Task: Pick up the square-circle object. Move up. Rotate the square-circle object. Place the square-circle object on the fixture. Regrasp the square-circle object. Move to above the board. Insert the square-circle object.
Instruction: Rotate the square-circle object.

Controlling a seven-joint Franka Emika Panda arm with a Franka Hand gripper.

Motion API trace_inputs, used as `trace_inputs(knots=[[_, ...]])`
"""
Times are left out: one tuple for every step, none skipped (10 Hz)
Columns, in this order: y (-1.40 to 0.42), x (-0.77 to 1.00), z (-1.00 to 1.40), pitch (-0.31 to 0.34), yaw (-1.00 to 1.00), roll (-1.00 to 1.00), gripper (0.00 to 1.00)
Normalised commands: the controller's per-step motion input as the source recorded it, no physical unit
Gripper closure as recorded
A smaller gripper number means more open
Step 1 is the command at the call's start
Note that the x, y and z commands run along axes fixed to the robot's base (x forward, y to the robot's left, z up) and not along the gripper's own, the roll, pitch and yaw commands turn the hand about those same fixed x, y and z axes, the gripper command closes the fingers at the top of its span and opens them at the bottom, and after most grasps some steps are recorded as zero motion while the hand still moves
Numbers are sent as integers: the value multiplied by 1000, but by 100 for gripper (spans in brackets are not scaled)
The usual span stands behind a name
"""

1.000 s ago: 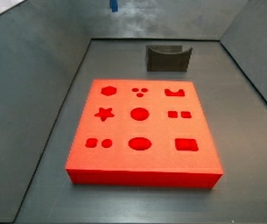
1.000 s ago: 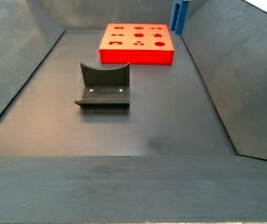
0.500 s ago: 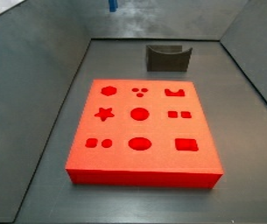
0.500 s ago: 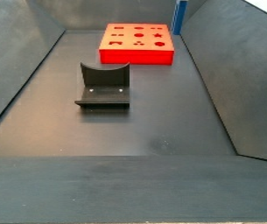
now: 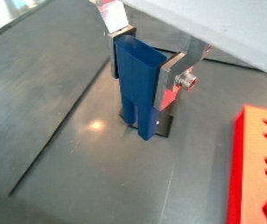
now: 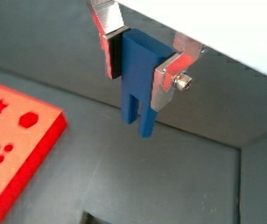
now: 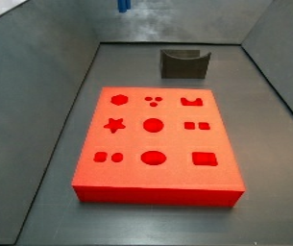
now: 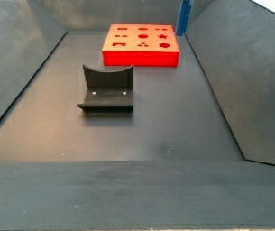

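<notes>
Your end effector [image 6: 142,66] grips the blue piece [image 6: 138,87], raised well clear of the fixture [image 8: 105,87]; its position hasn't shifted, but rotation has begun.

Blue square-circle object [image 5: 139,83] upright in gripper [image 5: 147,74].

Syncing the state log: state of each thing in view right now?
gripper: raised off the floor, shut on the square-circle object
square-circle object: held, hanging prongs down
fixture: on the floor, notch empty
board: flat on the floor, recesses empty
</notes>
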Motion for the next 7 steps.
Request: trace_inputs(knots=[[15,29,-10,65,-1000,-77,100],[15,29,-10,79,-1000,-94,100],[16,29,-10,93,-1000,-111,100],[0,0,0,33,-1000,-39,100],[1,1,1,35,-1000,-42,100],[4,1,2,38,-1000,-46,100],[6,2,2,41,-1000,-49,100]])
